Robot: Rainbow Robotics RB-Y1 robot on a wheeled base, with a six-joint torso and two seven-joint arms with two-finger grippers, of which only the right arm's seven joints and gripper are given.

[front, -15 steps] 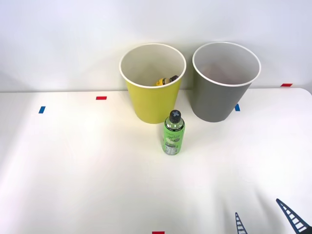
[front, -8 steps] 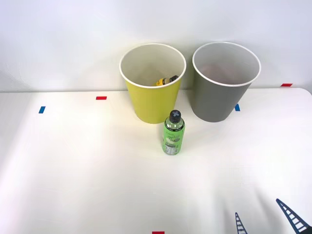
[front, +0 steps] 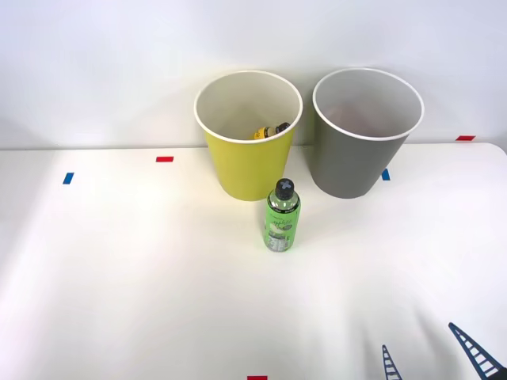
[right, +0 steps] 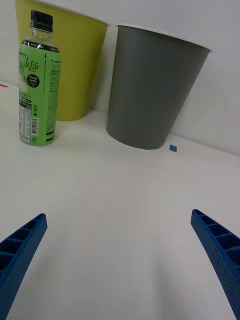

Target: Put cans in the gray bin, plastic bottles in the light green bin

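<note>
A green plastic bottle (front: 282,218) with a black cap stands upright on the white table, just in front of the light green bin (front: 248,134). Inside that bin lies a yellow bottle (front: 270,131), partly hidden by the rim. The gray bin (front: 364,131) stands to the right of the lime one; I see no cans. My right gripper (front: 432,352) is open low at the table's front right, well short of the bottle. In the wrist view the green bottle (right: 37,82) stands before the light green bin (right: 75,65), beside the gray bin (right: 152,90), with my blue fingers (right: 20,250) spread wide.
Small red tape marks (front: 164,159) and blue tape marks (front: 67,178) lie on the white table (front: 142,277). A white wall rises right behind both bins. A blue mark (right: 172,148) sits by the gray bin's base.
</note>
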